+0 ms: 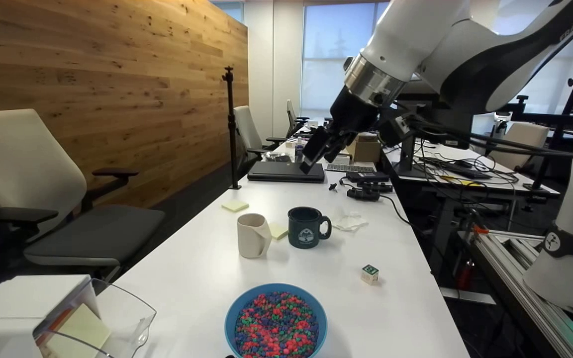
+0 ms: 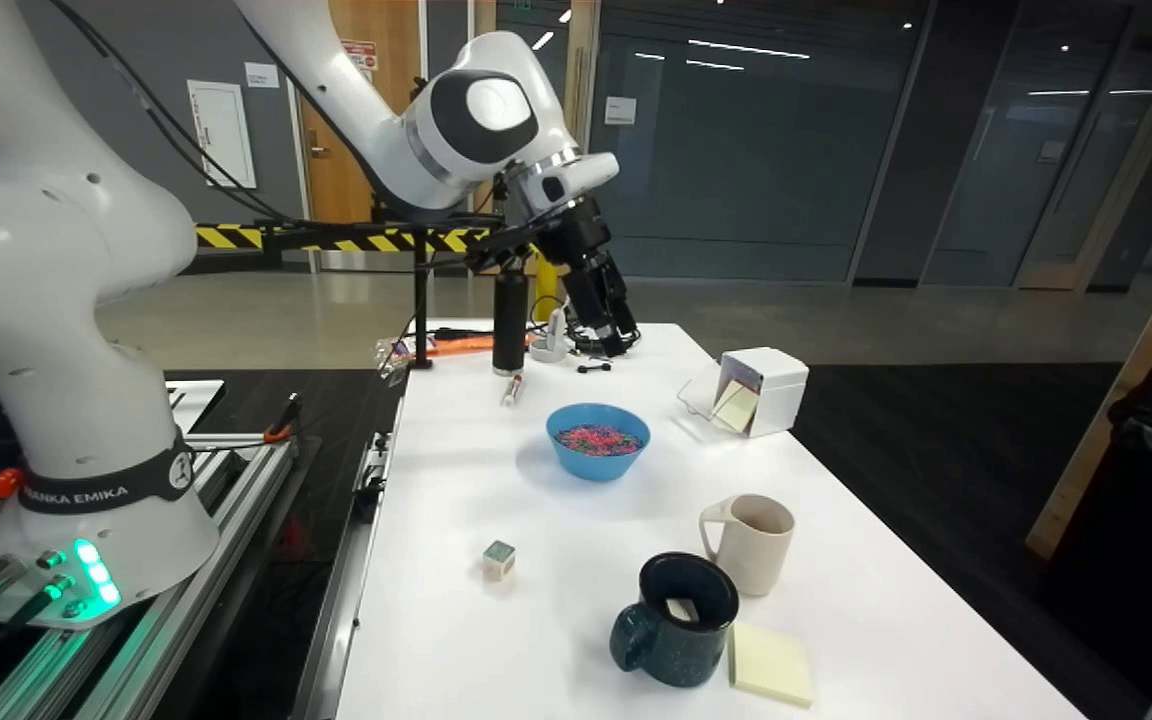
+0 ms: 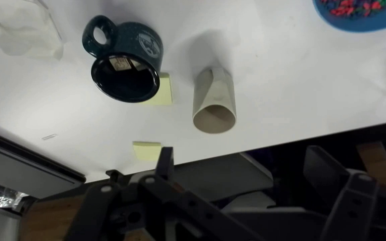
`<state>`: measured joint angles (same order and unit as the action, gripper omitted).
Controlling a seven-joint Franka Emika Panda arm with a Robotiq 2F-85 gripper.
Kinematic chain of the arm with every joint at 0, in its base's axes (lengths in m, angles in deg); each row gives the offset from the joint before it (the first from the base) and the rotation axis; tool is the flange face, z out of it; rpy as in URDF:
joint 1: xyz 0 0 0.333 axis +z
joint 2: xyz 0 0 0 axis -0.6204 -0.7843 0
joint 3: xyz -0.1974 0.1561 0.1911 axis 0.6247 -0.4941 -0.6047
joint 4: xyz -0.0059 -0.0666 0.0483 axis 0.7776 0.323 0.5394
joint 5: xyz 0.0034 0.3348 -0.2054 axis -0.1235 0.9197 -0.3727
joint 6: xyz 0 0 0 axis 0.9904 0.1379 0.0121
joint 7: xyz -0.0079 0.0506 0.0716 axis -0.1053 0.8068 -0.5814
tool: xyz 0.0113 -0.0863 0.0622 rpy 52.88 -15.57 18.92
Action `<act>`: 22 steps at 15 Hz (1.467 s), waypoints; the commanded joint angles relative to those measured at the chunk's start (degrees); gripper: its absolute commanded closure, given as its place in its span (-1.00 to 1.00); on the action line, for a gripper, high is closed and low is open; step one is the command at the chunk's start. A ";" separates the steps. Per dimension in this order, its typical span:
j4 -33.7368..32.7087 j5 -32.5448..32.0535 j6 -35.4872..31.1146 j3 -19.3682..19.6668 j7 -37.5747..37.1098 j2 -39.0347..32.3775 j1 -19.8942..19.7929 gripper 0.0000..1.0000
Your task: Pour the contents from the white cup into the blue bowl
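The white cup [image 3: 214, 97] stands upright on the desk [image 3: 297, 83], long axis vertical. In the wrist view it lies above the end effector [image 3: 241, 164], somewhat left of its midline and well apart from it; the jaws are spread wide with nothing between them. In an exterior view the cup sits lower left of the end effector, its handle [image 1: 263, 239] on the side toward the blue bowl [image 1: 231, 323]; the approach probably has to run down and leftward there. The cup's interior is shaded, and its contents cannot be made out. The bowl is cut off at the wrist view's upper right. In an exterior view the dark green mug [image 2: 674, 645] overlaps the cup's lower left.
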<state>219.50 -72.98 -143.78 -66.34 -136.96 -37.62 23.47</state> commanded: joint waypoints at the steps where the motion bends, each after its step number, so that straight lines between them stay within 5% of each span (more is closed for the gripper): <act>1: -3.16 -11.31 -3.76 -5.03 -15.43 0.26 -7.18 -1.00; 2: -1.19 -5.88 -2.30 -2.64 -8.02 0.06 -3.84 -1.00; 19: -2.74 -8.61 -2.69 -4.45 -12.94 0.02 -6.04 -1.00; 20: -0.91 -4.76 -0.94 -2.80 -7.58 0.41 -3.81 -1.00; 22: 0.94 -8.61 -3.62 -4.11 -14.01 2.09 -6.18 -1.00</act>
<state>217.81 -79.90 -145.77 -70.11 -147.49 -37.61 18.33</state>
